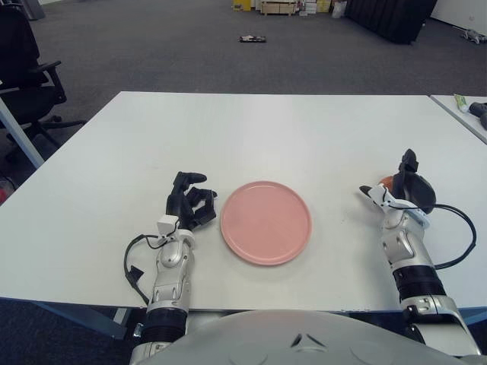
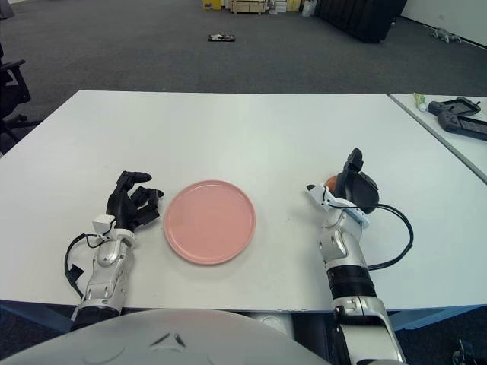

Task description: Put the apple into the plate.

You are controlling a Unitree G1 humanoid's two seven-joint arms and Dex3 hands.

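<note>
Apple [image 2: 332, 182] is mostly hidden behind the right hand [image 2: 351, 190], just an orange-red sliver peeking out on the white table [image 2: 251, 129], well to the right of the pink plate [image 2: 209, 221]. Looks like the hand is up against it for a grab, but the fingers haven't actually closed around it yet. Plate sits between both arms, much nearer the left one, which makes sense as an easy drop spot. Left hand [image 2: 131, 204] shows just left of the plate, fingers curled in and holding nothing, probably just keeping out of the way.
</note>
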